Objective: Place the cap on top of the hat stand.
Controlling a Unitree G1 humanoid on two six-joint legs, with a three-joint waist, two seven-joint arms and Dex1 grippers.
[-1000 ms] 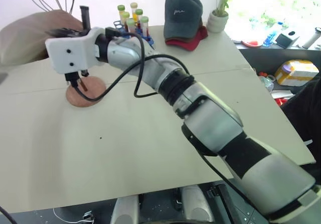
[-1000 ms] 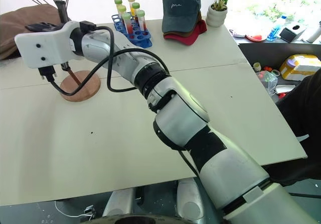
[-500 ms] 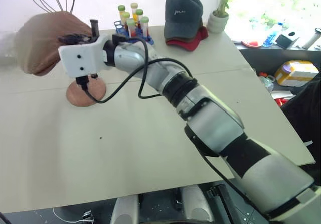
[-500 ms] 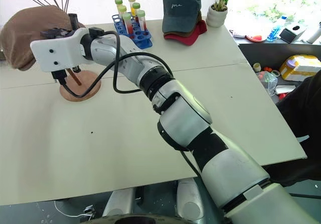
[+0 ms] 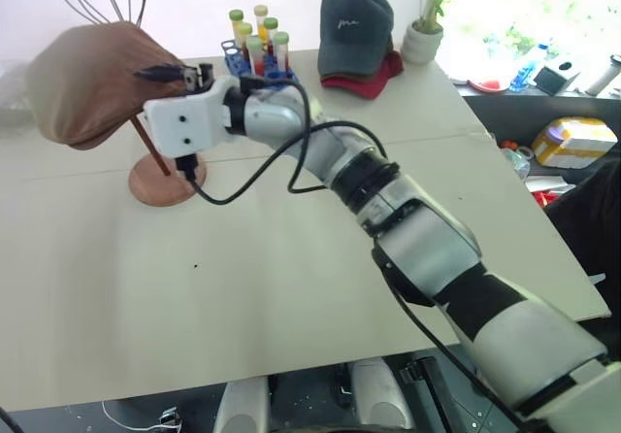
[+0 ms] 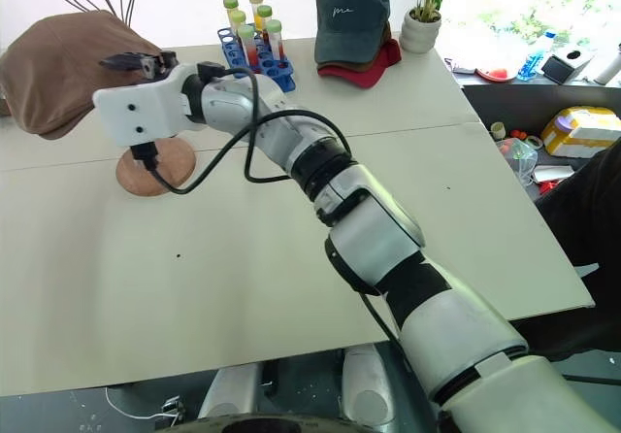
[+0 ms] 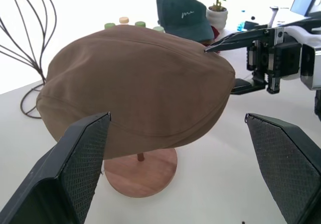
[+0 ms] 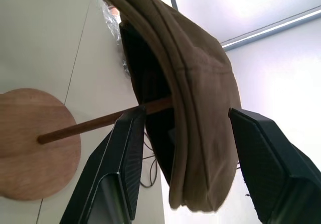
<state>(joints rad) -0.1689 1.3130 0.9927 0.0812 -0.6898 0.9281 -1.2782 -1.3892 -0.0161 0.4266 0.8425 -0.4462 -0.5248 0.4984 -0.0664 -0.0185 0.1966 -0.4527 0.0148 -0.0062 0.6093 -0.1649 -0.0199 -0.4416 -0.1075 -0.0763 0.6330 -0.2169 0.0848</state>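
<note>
Pale bench point(image 5: 291, 287); upper left, brown cap point(image 5: 82, 83) resting on the hat stand point(image 5: 163, 181). Right tool point(image 7: 228, 63) beside its edge, fingers parted around the rim; left tool point(image 7: 183, 171) wide open, holding nothing.

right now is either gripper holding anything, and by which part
Nothing is held. The brown soft fabric flat cap sits on the wooden hat stand; the right gripper stands open around its edge.

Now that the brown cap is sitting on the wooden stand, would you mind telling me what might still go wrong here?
1. The right hand is open but its fingers still flank the cap's edge; withdrawing could snag the fabric and drag it off.
2. The cap hangs tilted on the hat stand, whose rod is thin and slanted, so a nudge might tip the stand or slide the cap off.
</note>
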